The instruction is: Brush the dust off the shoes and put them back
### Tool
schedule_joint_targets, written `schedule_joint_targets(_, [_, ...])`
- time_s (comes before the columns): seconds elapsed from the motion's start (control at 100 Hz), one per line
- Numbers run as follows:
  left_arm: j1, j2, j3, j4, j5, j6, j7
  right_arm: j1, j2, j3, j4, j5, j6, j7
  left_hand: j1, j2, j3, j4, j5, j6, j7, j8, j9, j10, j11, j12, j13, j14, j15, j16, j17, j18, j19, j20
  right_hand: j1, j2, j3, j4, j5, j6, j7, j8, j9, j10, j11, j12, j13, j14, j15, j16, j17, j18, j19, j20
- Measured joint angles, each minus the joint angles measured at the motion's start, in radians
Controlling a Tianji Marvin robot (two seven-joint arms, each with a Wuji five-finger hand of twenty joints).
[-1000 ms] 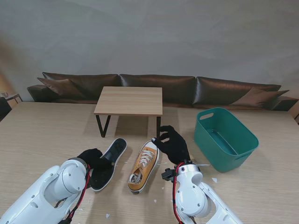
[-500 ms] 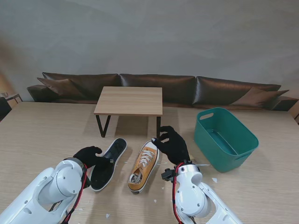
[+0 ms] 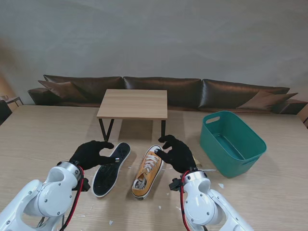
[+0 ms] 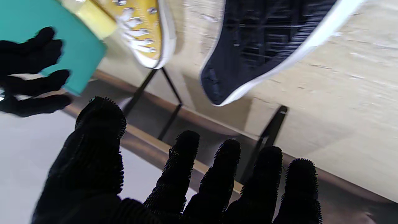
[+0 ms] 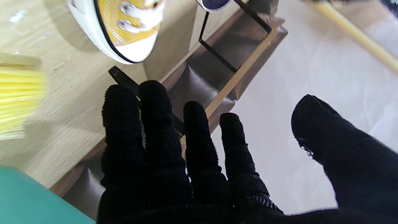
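No readable text, labels, brands or numbers on anything in view.

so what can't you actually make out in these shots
- Brush: only a blurred yellow patch in each wrist view.
- Right hand: in the stand view its own back hides whether it touches the yellow shoe.
- White flecks on the table: too small to identify.
- Black shoe: sole down, so its underside is hidden.
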Motion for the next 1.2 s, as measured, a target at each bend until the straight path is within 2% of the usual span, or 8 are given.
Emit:
schedule_joint_targets(0.25, [-0.002, 0.001, 0.008, 0.001, -0.044, -0.073, -0.040, -0.042, 0.065, 0.019, -0.063, -0.119, 0.008, 0.175, 0.032, -0.002, 0.103, 0.000, -0.004, -0.038, -0.003, 0.012, -0.022, -0.058, -0.015, -0.012, -0.025, -0.035, -0.052, -0.021, -0.042, -0.027, -0.039, -0.005, 0.002, -0.055, -0.018, 0.011, 0.010, -0.148, -0.071, 0.066, -0.147, 0.002, 0.125, 0.134, -0.046, -0.016, 0.213, 0.106, 0.000, 0.004, 0.042, 0.130])
schedule_joint_targets(0.33, [-0.002, 0.001, 0.015, 0.003, -0.045, -0.101, -0.034, -0.052, 0.079, 0.019, -0.069, -0.161, 0.008, 0.187, 0.027, -0.042, 0.197, 0.000, -0.012, -0.050, -0.006, 0.013, -0.022, -0.074, -0.015, -0.023, -0.025, -0.045, -0.052, -0.023, -0.042, -0.035, -0.039, -0.028, 0.017, -0.103, -0.024, 0.019, 0.009, -0.194, -0.078, 0.092, -0.173, 0.001, 0.184, 0.186, -0.050, -0.029, 0.304, 0.145, 0.000, 0.005, 0.099, 0.182])
schedule_joint_targets(0.45, [0.008, 0.001, 0.014, 0.000, -0.036, -0.132, -0.029, -0.067, 0.095, 0.016, -0.078, -0.198, 0.004, 0.221, 0.035, -0.047, 0.239, -0.006, -0.016, -0.062, -0.013, 0.013, -0.022, -0.103, -0.015, -0.024, -0.024, -0.057, -0.052, -0.023, -0.038, -0.038, -0.039, -0.029, 0.044, -0.164, -0.018, 0.019, -0.017, -0.251, -0.095, 0.137, -0.184, -0.024, 0.252, 0.259, -0.055, -0.058, 0.429, 0.196, 0.000, 0.005, 0.204, 0.258])
schedule_joint_targets(0.55, [0.027, 0.001, 0.007, -0.012, -0.021, -0.133, -0.027, -0.074, 0.111, 0.000, -0.085, -0.269, 0.005, 0.256, 0.045, -0.065, 0.269, -0.010, -0.016, -0.063, -0.013, 0.013, -0.022, -0.105, -0.015, -0.024, -0.023, -0.057, -0.052, -0.023, -0.034, -0.038, -0.039, -0.029, 0.053, -0.179, -0.007, 0.019, -0.023, -0.281, -0.106, 0.151, -0.184, -0.046, 0.301, 0.307, -0.030, -0.087, 0.507, 0.224, 0.000, 0.005, 0.266, 0.286])
schedule_joint_targets(0.75, [0.053, 0.000, 0.000, -0.025, -0.018, -0.126, -0.006, -0.084, 0.127, -0.052, -0.100, -0.309, 0.039, 0.264, 0.045, -0.063, 0.280, -0.010, -0.016, -0.063, -0.013, 0.013, -0.022, -0.092, -0.001, -0.024, -0.022, -0.057, -0.025, -0.015, -0.013, -0.038, -0.036, -0.021, 0.067, -0.217, 0.010, 0.019, -0.021, -0.300, -0.108, 0.171, -0.180, -0.059, 0.350, 0.361, 0.030, -0.113, 0.585, 0.252, 0.001, 0.002, 0.334, 0.318])
schedule_joint_targets(0.9, [0.059, -0.003, -0.007, -0.025, -0.029, -0.119, 0.004, -0.083, 0.134, -0.100, -0.101, -0.370, 0.058, 0.265, 0.045, -0.063, 0.280, -0.010, -0.016, -0.063, -0.013, 0.013, -0.003, -0.061, 0.013, 0.007, -0.020, -0.057, 0.022, 0.029, 0.002, -0.038, -0.011, 0.026, 0.067, -0.217, 0.023, 0.019, 0.002, -0.302, -0.097, 0.179, -0.167, -0.066, 0.352, 0.372, 0.030, -0.120, 0.587, 0.252, 0.001, 0.000, 0.340, 0.333])
schedule_joint_targets(1.1, [0.061, -0.006, -0.010, -0.020, -0.031, -0.119, 0.021, -0.057, 0.137, -0.184, -0.087, -0.393, 0.135, 0.266, 0.045, -0.063, 0.280, -0.010, -0.014, -0.061, -0.005, 0.013, 0.023, -0.035, 0.032, 0.075, 0.007, -0.053, 0.113, 0.105, 0.035, -0.038, 0.065, 0.154, 0.066, -0.217, 0.023, 0.019, 0.011, -0.303, -0.097, 0.179, -0.143, -0.069, 0.352, 0.384, 0.053, -0.133, 0.595, 0.252, 0.003, -0.001, 0.350, 0.334])
schedule_joint_targets(1.2, [0.064, -0.006, -0.013, -0.020, -0.025, -0.118, 0.021, -0.033, 0.136, -0.220, -0.067, -0.411, 0.172, 0.266, 0.045, -0.063, 0.280, -0.010, -0.013, -0.061, -0.004, 0.015, 0.045, -0.027, 0.044, 0.101, 0.007, -0.052, 0.139, 0.127, 0.010, -0.039, 0.173, 0.191, 0.065, -0.217, 0.023, 0.019, 0.010, -0.301, -0.100, 0.179, -0.128, -0.070, 0.353, 0.385, 0.092, -0.145, 0.604, 0.252, 0.003, -0.001, 0.364, 0.334])
